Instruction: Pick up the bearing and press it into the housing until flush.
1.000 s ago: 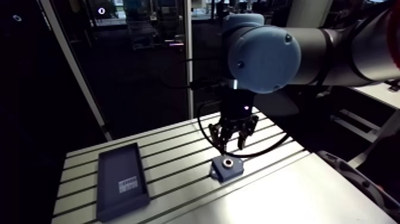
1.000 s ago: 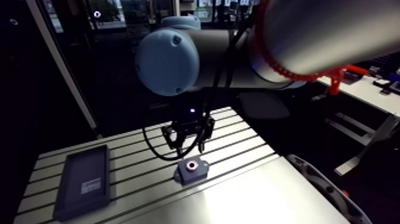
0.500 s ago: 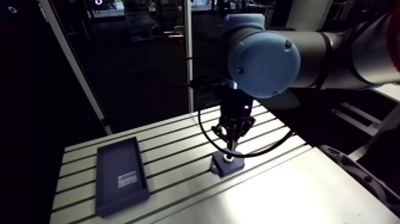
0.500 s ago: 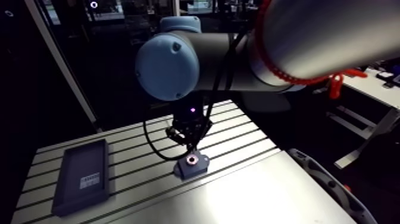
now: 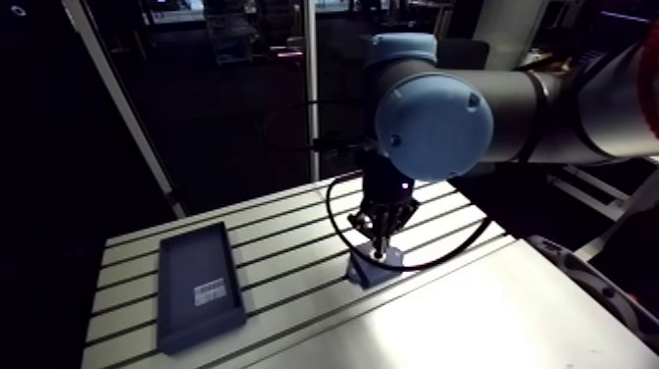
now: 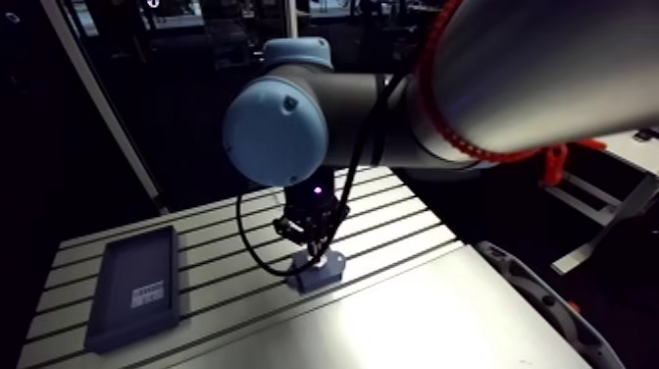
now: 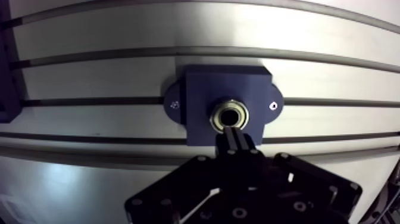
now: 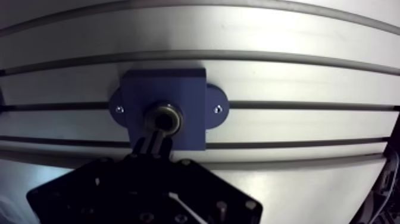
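A dark blue housing (image 7: 196, 89) with two side ears lies on the slotted table. A metal ring bearing (image 7: 229, 116) sits in its round bore. My gripper (image 7: 234, 136) is shut, its two fingers pressed together with nothing between them. The joined tips stand over the near rim of the bearing; whether they touch it I cannot tell. In the arm view the gripper (image 5: 380, 243) hangs straight down onto the housing (image 5: 371, 272) and partly hides the bearing.
A dark flat tray (image 5: 199, 287) with a white label lies on the left part of the slotted aluminium table (image 5: 284, 221). A smooth bright plate (image 5: 471, 324) covers the table's near right part.
The gripper's fingers, spread apart above the housing earlier, have closed together. The gripper has come down until its tips reach the bearing in the housing.
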